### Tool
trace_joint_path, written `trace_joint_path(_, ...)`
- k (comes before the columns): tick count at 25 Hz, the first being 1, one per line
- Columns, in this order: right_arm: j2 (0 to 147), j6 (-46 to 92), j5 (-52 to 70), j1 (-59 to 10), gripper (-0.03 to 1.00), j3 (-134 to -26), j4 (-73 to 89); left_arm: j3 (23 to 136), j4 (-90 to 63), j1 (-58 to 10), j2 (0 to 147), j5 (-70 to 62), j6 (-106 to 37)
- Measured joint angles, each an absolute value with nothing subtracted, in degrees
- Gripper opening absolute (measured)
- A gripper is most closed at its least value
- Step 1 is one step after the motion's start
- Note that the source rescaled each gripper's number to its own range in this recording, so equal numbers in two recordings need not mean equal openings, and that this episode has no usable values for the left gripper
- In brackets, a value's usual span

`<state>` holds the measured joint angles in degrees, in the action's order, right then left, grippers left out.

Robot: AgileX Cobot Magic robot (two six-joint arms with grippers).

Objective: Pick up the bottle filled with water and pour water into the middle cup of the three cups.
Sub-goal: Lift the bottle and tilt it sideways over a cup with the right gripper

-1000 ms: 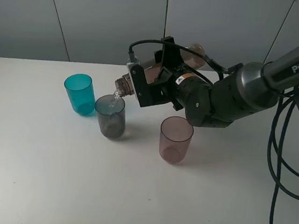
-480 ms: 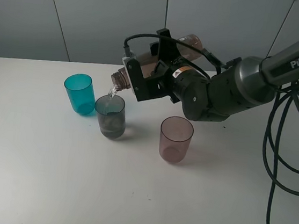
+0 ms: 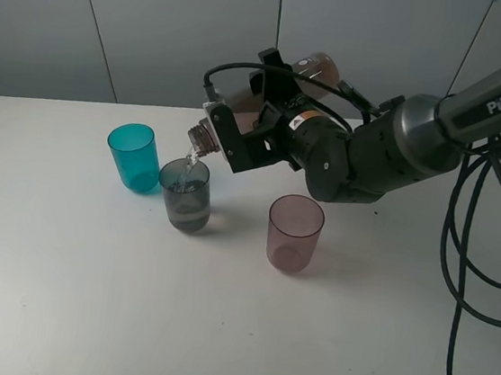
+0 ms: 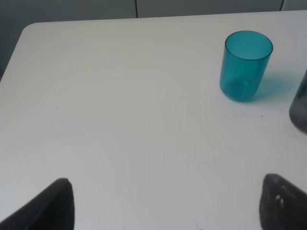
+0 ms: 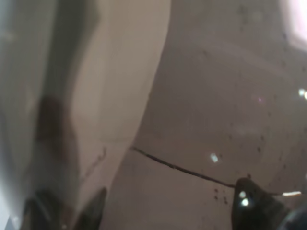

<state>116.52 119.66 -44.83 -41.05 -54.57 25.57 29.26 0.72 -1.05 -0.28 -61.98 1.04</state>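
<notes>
1. Right gripper (image 3: 245,119): the fingers are closed on the bottle (image 3: 206,134), clamping its body from two opposite sides. The bottle is held clear of the table (image 3: 57,292) and tilted, with the neck lower than the base. The neck projects past the fingertips and the base rises behind them.

2. Pour: a thin stream of water (image 3: 192,155) falls from the bottle mouth into the middle cup (image 3: 186,196). This cup stands upright directly under the mouth, below and just ahead of the right fingertips. It already contains some water.

3. Other cups: the teal cup (image 3: 134,156) stands upright just beside the middle cup, on the side away from the right fingers. The pinkish cup (image 3: 294,233) stands upright under the right wrist, apart from the middle cup.

4. Right wrist view: the brown bottle wall (image 5: 216,96) fills the picture at close range. The picture is blurred, and little else can be told from it.

5. Left gripper (image 4: 168,206): the fingers (image 4: 53,206) are spread wide with nothing between them, above bare table. The teal cup (image 4: 246,64) stands well ahead of them, off to the side of one fingertip. The edge of the middle cup (image 4: 300,108) shows beside it.
</notes>
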Motion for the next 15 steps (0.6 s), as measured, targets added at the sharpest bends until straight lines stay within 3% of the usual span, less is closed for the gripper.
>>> trace_joint_path(15, 116.5, 119.7, -45.2, -41.1, 0.0, -54.6, 18.5, 29.3, 0.7, -1.1, -0.3, -62.0, 1.2)
